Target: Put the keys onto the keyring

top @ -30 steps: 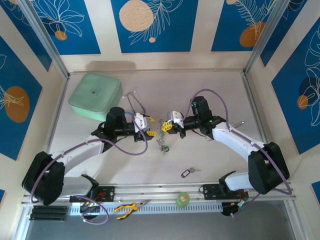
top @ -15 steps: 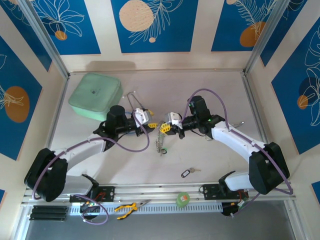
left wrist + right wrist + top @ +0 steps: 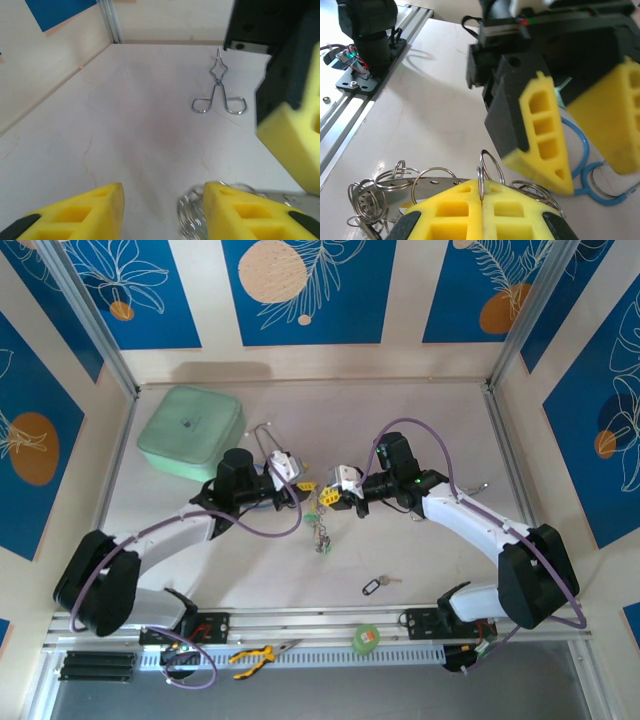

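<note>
Centrally, the right gripper (image 3: 481, 192) has its pads pressed together on the keyring (image 3: 440, 185), with the keys (image 3: 320, 533) hanging beneath over mid-table (image 3: 430, 560). The left gripper (image 3: 162, 210) faces it with pads apart, rings just beside one pad.

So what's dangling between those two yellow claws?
The keyring, hung with keys, pinched in the right gripper's shut jaws; the top view shows it.

keyring (image 3: 320, 524) in the middle, key (image 3: 376, 585) nearer and rightward, pouch (image 3: 191, 431) behind left
</note>
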`<act>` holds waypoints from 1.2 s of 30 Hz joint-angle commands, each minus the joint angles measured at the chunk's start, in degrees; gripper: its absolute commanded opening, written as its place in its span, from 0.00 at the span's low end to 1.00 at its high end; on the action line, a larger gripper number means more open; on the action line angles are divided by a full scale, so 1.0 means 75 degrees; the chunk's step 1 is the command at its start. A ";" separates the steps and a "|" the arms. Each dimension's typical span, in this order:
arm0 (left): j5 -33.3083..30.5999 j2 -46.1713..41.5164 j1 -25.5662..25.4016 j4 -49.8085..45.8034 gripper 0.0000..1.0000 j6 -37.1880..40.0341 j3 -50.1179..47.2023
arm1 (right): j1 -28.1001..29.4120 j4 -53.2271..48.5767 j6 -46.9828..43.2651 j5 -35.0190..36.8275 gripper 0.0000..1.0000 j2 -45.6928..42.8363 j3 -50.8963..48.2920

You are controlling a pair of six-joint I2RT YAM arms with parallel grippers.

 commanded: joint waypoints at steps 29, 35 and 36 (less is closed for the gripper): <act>0.1466 -0.0464 -0.0238 -0.0398 0.19 0.1374 -0.0063 | 0.0161 -0.0406 -0.0313 0.0147 0.00 -0.0160 0.0203; 0.1452 -0.0336 -0.0239 -0.0391 0.05 0.1169 0.0096 | 0.0236 -0.0570 -0.0459 0.0238 0.00 -0.0171 0.0262; 0.1395 -0.0305 -0.0238 -0.0474 0.00 0.1157 0.0151 | 0.0263 -0.0610 -0.0517 0.0304 0.00 -0.0200 0.0251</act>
